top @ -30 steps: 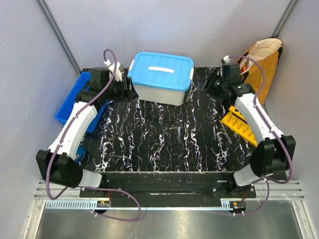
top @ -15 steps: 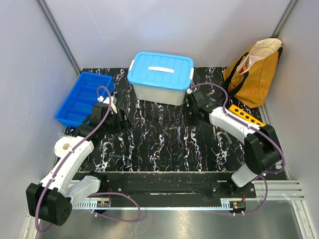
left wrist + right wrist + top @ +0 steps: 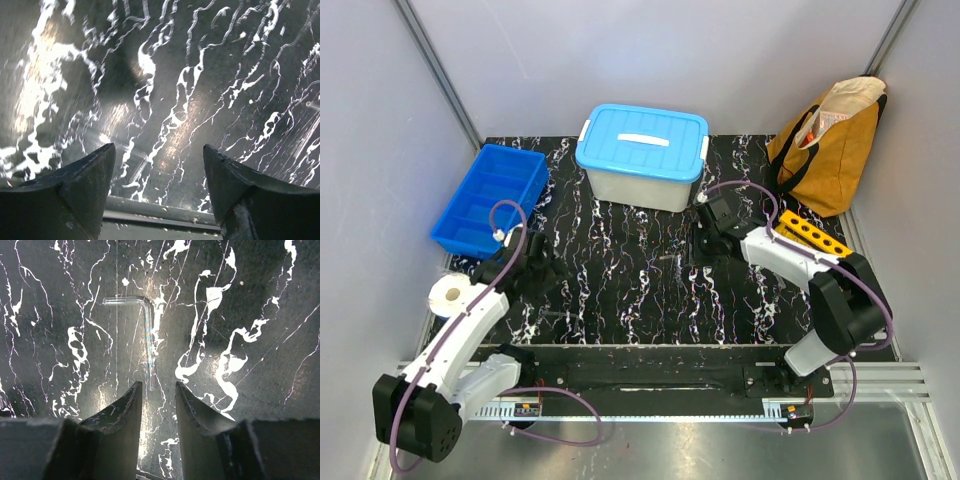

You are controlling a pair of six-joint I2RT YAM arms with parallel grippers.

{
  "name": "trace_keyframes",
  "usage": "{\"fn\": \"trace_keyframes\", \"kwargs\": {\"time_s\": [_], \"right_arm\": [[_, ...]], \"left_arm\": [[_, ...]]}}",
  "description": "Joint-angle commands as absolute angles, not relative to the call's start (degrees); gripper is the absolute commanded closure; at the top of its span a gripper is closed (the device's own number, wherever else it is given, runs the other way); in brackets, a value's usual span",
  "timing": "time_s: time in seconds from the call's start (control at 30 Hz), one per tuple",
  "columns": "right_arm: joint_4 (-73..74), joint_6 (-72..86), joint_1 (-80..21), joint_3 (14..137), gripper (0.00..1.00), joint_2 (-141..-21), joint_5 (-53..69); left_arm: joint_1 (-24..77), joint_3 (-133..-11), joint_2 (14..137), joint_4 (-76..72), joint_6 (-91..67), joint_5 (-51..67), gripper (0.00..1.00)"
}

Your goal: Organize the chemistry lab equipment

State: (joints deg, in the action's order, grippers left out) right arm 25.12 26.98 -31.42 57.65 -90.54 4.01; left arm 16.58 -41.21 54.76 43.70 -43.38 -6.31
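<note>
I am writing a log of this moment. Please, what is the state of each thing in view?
storage box, lid on.
blue tray, looks empty.
brown bag, upright, mouth open.
yellow rack, holes look empty.
glass tube, lying flat, not gripped.
left gripper, jaws open, empty.
right gripper, jaws open narrowly, empty.

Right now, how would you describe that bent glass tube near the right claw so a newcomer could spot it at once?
Start at the blue-lidded box at the back of the black marble table; the right claw hangs in front of it. Flat on the tabletop just beyond the claw's tips lies a thin glass tube, a clear, L-shaped piece among coloured plastic.
</note>
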Motion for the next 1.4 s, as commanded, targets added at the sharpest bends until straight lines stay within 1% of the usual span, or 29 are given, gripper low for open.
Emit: {"fn": "trace_keyframes", "kwargs": {"time_s": [0.0, 0.1, 0.2, 0.27, 0.43, 0.63, 0.93, 1.07, 1.37], "right_arm": [[20.2, 27.6, -32.0, 55.6, 0.63, -85.6, 4.8], [18.7, 28.2, -32.0, 54.1, 0.64, -83.7, 6.2], [17.8, 28.4, -32.0, 53.2, 0.64, -81.7, 6.8], [17.2, 28.7, -32.0, 52.6, 0.64, -80.3, 7.2], [15.9, 29.6, -32.0, 51.6, 0.63, -77.7, 9.0], [15.8, 29.7, -32.0, 51.0, 0.62, -75.4, 9.5], [15.8, 29.7, -32.0, 50.6, 0.61, -73.0, 9.3], [16.0, 29.6, -32.0, 50.6, 0.61, -72.4, 9.3], [16.8, 29.5, -32.0, 50.3, 0.6, -71.0, 9.5]], "left_arm": [[17.1, -40.8, 51.9, 52.4, -64.1, -11.2, 0.28], [17.8, -38.9, 52.1, 55.4, -73.0, -10.3, 0.37], [18.5, -35.7, 51.9, 55.3, -80.4, -10.7, 0.49], [19.2, -34.4, 52.0, 55.0, -84.0, -11.6, 0.53], [20.7, -34.5, 55.0, 56.1, -89.2, -13.7, 0.55], [22.2, -36.4, 60.6, 54.8, -91.6, -16.0, 0.56], [24.6, -39.5, 69.0, 53.8, -95.1, -15.6, 0.6], [25.4, -39.1, 71.0, 53.8, -96.8, -14.1, 0.63], [26.8, -37.8, 74.4, 51.9, -99.6, -13.6, 0.65]]}}
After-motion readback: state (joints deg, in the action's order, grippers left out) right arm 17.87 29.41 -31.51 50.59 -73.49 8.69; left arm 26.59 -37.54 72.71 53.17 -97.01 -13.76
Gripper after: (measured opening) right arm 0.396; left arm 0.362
